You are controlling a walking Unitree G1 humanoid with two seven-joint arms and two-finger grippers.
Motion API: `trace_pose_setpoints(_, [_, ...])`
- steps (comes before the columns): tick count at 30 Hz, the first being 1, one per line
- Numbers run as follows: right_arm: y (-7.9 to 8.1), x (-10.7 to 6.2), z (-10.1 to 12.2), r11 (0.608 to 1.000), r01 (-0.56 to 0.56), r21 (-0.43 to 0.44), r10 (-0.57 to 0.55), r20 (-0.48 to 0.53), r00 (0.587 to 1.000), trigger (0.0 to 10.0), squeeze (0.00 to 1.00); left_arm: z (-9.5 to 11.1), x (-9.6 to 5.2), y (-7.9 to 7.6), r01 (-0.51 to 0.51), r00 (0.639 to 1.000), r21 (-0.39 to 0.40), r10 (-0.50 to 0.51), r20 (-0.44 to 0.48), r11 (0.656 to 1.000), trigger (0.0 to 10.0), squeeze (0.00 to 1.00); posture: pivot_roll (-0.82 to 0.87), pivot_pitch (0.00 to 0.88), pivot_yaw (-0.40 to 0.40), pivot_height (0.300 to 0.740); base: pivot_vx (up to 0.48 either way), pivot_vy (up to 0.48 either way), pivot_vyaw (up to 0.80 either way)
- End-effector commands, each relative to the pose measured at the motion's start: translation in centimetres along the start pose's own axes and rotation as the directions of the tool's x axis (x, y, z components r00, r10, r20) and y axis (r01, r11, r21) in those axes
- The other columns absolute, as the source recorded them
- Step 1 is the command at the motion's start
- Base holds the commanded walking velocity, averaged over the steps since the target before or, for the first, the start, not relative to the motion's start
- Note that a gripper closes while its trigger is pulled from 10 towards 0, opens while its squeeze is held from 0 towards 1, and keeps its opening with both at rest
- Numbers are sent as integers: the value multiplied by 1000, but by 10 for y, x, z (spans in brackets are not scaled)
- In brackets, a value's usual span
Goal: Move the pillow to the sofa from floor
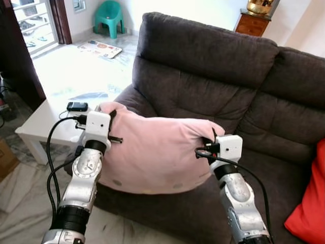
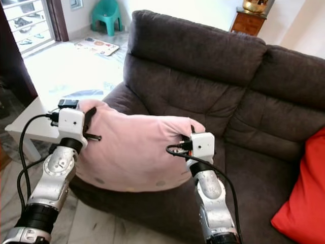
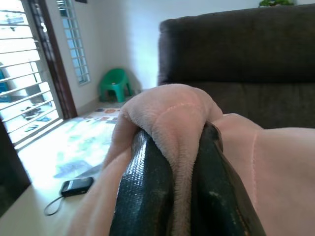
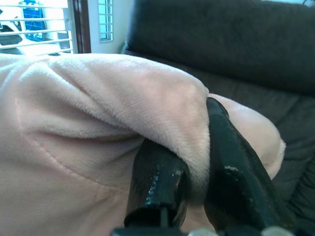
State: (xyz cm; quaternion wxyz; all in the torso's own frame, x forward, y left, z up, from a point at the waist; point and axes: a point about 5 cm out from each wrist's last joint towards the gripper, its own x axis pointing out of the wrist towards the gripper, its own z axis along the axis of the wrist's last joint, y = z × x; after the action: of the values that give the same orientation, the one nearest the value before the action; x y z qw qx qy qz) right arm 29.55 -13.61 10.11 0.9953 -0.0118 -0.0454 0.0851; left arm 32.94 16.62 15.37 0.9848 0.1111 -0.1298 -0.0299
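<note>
A pink plush pillow [image 1: 157,150] hangs in the air between my two arms, over the front edge of the dark grey sofa [image 1: 213,66]. My left gripper [image 3: 179,162] is shut on the pillow's upper left corner, a fold of pink fabric squeezed between its black fingers [image 3: 142,191]. My right gripper [image 4: 197,162] is shut on the upper right corner, fabric pinched between its fingers [image 4: 231,167]. The pillow's lower edge hangs in front of the seat cushion [image 1: 264,168]; whether it touches the sofa I cannot tell.
A white low table [image 1: 43,122] with a black phone [image 1: 77,106] stands to the left of the sofa. A red cushion [image 1: 311,203] lies at the sofa's right end. A green plastic chair [image 1: 108,18] and a play mat [image 1: 99,49] are far back.
</note>
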Motion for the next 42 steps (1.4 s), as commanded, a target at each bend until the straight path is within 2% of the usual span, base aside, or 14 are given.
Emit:
trace_pose_setpoints(1, [-10, 0, 8, 999, 27, -19, -27, 38, 999, 10000, 0, 18, 8, -12, 45, 996, -10, -44, 73, 999, 10000, 0, 115, 0, -132, 740, 319, 0, 0])
trace_pose_setpoints(14, [-10, 0, 8, 999, 30, -18, -30, 35, 999, 10000, 0, 14, 6, -14, 58, 997, -22, -57, 55, 998, 10000, 0, 115, 0, -132, 740, 321, 0, 0])
trace_pose_setpoints(19, [-10, 2, 7, 999, 33, -31, -33, 25, 999, 10000, 0, 1, 4, -22, 118, 992, -144, -123, -32, 983, 10000, 0, 118, 0, -136, 740, 119, 0, 0])
trace_pose_setpoints(25, [-16, 8, 4, 994, 56, -90, -57, -14, 998, 10000, 0, -13, -2, -29, 164, 978, -147, -180, -105, 975, 10000, 0, 119, 0, -143, 740, 0, 0, 0])
trace_pose_setpoints(28, [-14, 21, 5, 990, 41, -133, -46, -41, 998, 10000, 0, -22, -4, -31, 161, 966, -181, -192, -172, 970, 10000, 0, 121, 0, -147, 740, 0, 0, 0])
trace_pose_setpoints(32, [-9, 37, 7, 978, 26, -206, -43, -81, 996, 10000, 0, -27, -7, -35, 186, 949, -237, -237, -210, 954, 10000, 0, 125, 0, -152, 740, 0, 0, 0])
trace_pose_setpoints(34, [-9, 42, 7, 971, 32, -239, -55, -94, 994, 10000, 0, -28, -8, -37, 205, 942, -239, -258, -213, 949, 10000, 0, 129, 0, -154, 740, 0, 0, 0])
trace_pose_setpoints(36, [-7, 51, 6, 965, 32, -260, -66, -124, 990, 10000, 0, -26, -9, -42, 233, 935, -279, -293, -199, 932, 10000, 0, 128, 0, -154, 740, 0, 0, 0])
trace_pose_setpoints(39, [-1, 61, 9, 962, 10, -272, -49, -136, 990, 10000, 0, -23, -10, -47, 262, 925, -315, -330, -186, 912, 10000, 0, 132, 0, -154, 740, 0, 0, 0])
trace_pose_setpoints(41, [9, 74, 14, 962, -14, -273, -26, -142, 990, 10000, 0, -21, -10, -52, 293, 913, -332, -366, -180, 896, 10000, 0, 135, 0, -157, 740, 0, 0, 0])
trace_pose_setpoints(42, [9, 74, 14, 962, -14, -273, -26, -142, 990, 10000, 0, -21, -10, -52, 293, 913, -332, -366, -180, 896, 10000, 0, 135, 0, -157, 740, 0, 0, 0])
